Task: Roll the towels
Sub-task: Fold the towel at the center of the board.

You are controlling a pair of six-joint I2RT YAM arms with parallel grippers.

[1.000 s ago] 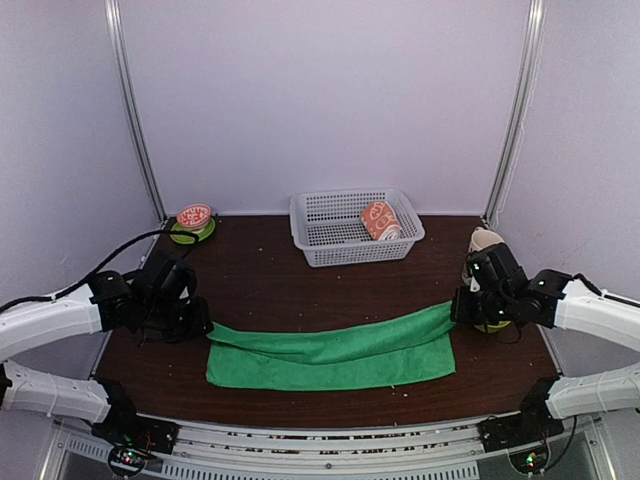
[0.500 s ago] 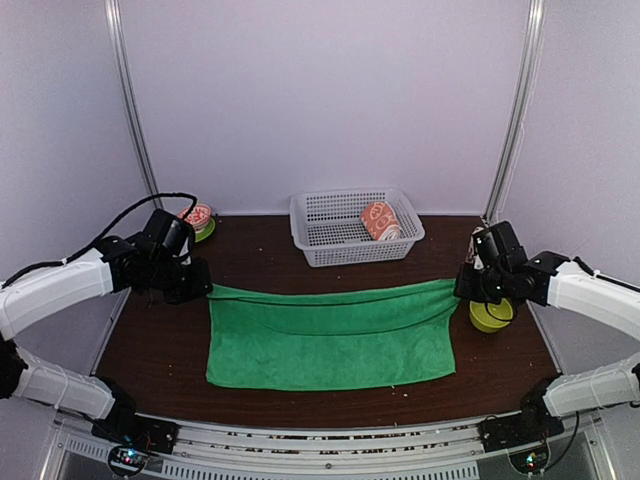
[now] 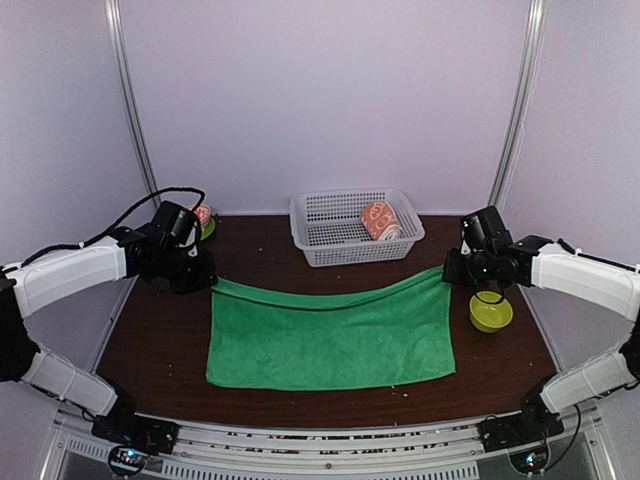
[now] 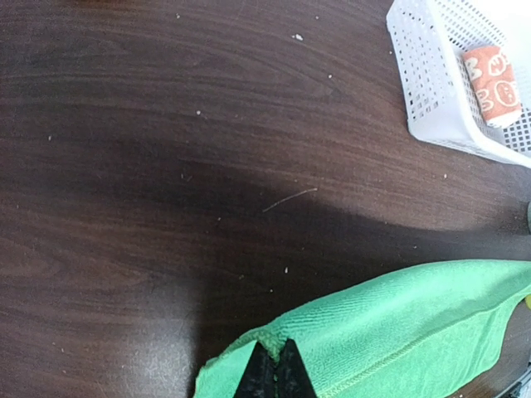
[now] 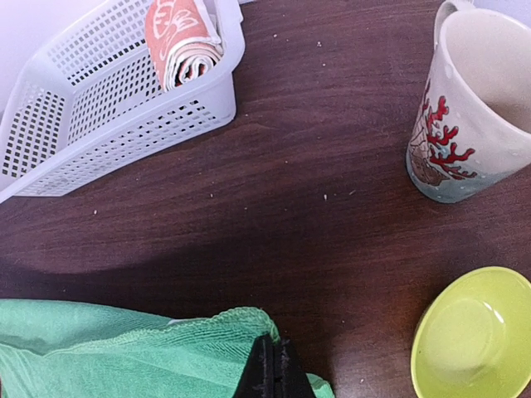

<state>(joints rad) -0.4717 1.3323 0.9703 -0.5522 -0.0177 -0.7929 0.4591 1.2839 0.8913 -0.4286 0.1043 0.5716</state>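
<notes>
Out in front of the white basket point(image 3: 345, 250), toward its left end, my left gripper point(image 3: 207, 283) is pinched tight on the far-left corner of the green towel point(image 3: 330, 345). Toward the basket's right end, my right gripper point(image 3: 452, 277) has the far-right corner the same way. Both wrist cams show black fingers closed with green plush squeezed between them.

The edge between the two grips looks lifted a bit and sags in the middle. The rest of the towel lies flat on the table point(image 3: 260, 262), on my side of the basket. The peach bunny towel point(image 3: 380, 220) sits rolled up inside the basket, at its right end, so I'd call that one done. A yellow-green bowl point(image 3: 490, 313) and a mug point(image 5: 473, 124) stand off the basket's right, close to my right grip.

My read: I'm on the spreading step for the green one. Next I need to lay that edge down straight, let go, then regrip and start the roll without clipping the bowl.
</notes>
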